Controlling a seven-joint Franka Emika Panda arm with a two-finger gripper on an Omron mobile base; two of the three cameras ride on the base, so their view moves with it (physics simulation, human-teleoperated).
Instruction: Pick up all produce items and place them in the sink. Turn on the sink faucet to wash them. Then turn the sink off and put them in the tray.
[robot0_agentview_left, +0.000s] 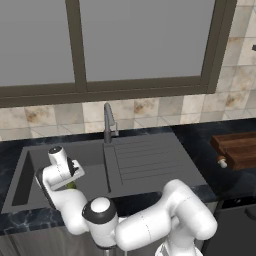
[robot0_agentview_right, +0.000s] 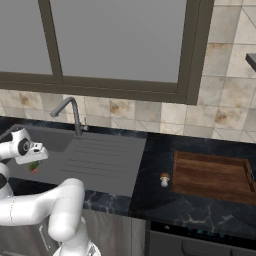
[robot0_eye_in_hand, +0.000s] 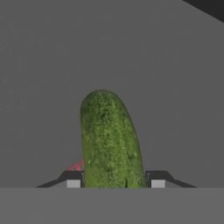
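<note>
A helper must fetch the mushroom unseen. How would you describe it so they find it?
Start at the wooden tray on the dark counter, right of the sink. The mushroom stands just left of the tray, a small brown cap on a pale stem.

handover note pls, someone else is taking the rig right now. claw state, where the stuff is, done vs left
Claw: shut on the cucumber, held low over the sink basin.
Mushroom: on the counter between the drainboard and the tray, apart from both.
Faucet: no water visible.
Done: cucumber picked up and brought over the basin.
Left: release cucumber, fetch mushroom into sink, faucet on, faucet off, move all the produce into the tray.
</note>
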